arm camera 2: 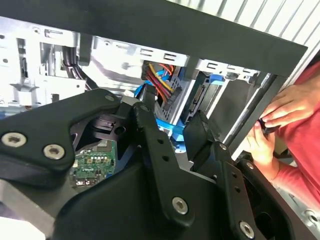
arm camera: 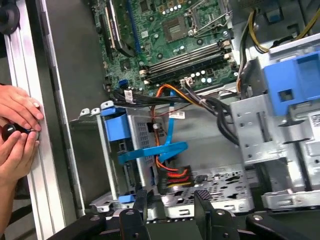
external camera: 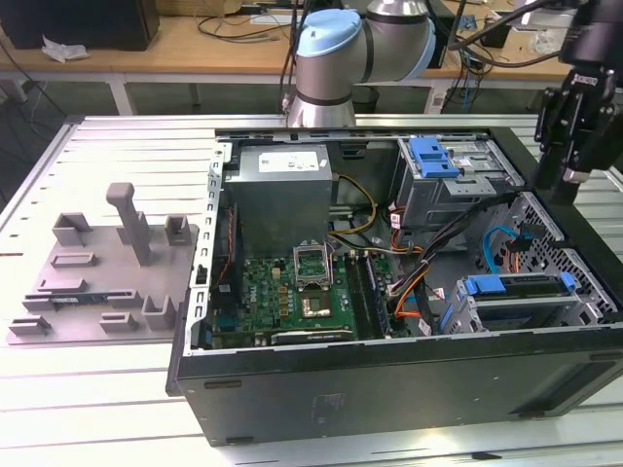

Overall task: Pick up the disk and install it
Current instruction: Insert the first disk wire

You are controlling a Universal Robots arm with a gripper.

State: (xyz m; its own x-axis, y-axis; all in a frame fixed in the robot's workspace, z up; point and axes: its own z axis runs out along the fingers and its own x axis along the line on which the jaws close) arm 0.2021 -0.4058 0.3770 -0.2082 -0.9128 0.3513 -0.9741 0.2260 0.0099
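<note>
Exterior view
- Case: a big black computer case (external camera: 389, 394) lies open on the table (external camera: 117, 146).
- Arm: the silver and blue arm (external camera: 341, 49) stands just behind the case.
- Gripper: the black gripper (external camera: 568, 180) hangs over the case's wall on the exterior view's right and touches nothing. From here you cannot tell how its fingers are set.
- Disk: the disk (external camera: 521, 289) sits in its blue frame in a metal cage (external camera: 584, 311), inside the case's near corner on the exterior view's right.
- Blue bracket: the blue bracket (external camera: 433, 156) sits on top of another cage at the back of the case.
- Green board: the green board (external camera: 292, 292) lies flat in the middle of the case.
- Gray tray: the gray tray (external camera: 107, 272) is on the table beside the case, on the exterior view's left.

First wrist view
- Fingers: the two black fingers (arm camera: 141, 200) stand apart over the inside of the case, with nothing between them.
- Disk: its blue frame shows in the cage inside the case. Red and orange wires (arm camera: 172, 175) are just beside it.
- Hands: a person's hands (arm camera: 17, 112) are outside the case's wall, pinching a small black knob (arm camera: 9, 131).

Second wrist view
- Fingers: they are spread apart and hold nothing, with the inside of the case behind them.
- Sleeve: a red sleeve (arm camera 2: 305, 150) and the hands are at the case's edge.
</note>
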